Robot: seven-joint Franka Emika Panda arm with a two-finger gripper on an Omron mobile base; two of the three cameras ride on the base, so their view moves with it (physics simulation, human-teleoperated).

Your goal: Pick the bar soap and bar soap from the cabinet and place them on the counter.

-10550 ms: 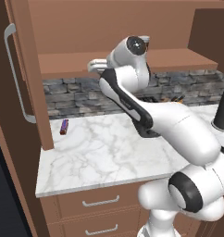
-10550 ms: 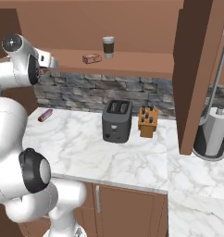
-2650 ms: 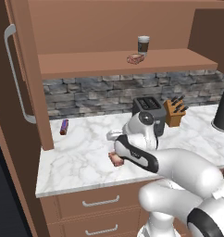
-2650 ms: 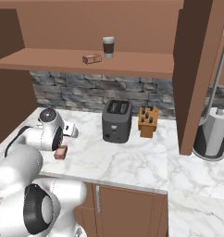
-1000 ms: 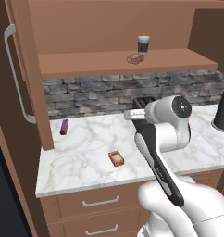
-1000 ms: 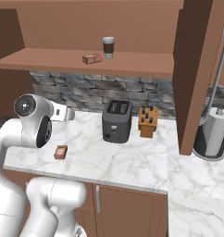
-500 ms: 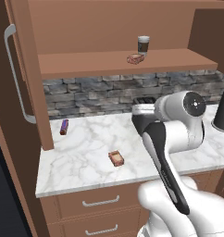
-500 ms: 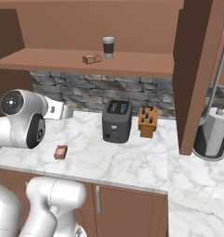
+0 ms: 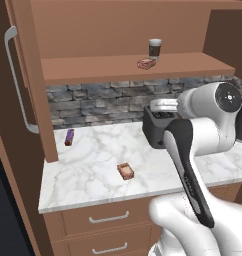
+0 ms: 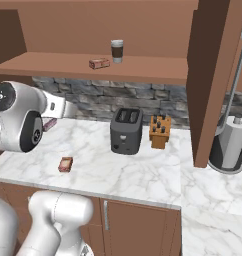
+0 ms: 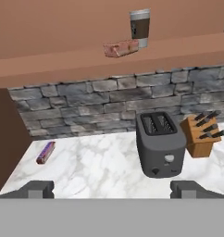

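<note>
- Left base view: I see one bar soap (image 9: 125,171) lying flat on the white marble tabletop (image 9: 88,182) near the front edge, apart from everything else, so that half of the job looks done. The other bar soap (image 9: 145,63) sits on the shelf of the cabinet (image 9: 118,67), just beside the paper cup (image 9: 154,49), and I read it as the next thing to fetch. The purple stick (image 9: 69,137) lies near the backsplash, well clear of both. The arm's bulk hides only the right part of the toaster (image 9: 154,131).
- Right base view: the delivered soap (image 10: 66,164) rests left of the toaster (image 10: 126,131), with the knife block (image 10: 159,132) beyond it. The shelf soap (image 10: 99,63) lies close to the shelf's front lip, which I judge makes it reachable without disturbing the cup (image 10: 117,51).
- Hand view: the pincer (image 11: 113,187) has its two tips wide apart with nothing between them, and it looks toward the backsplash with the shelf soap (image 11: 121,48) high in the picture. I take this pose as a raised, empty stance, aimed so the next reach goes up to the shelf.
</note>
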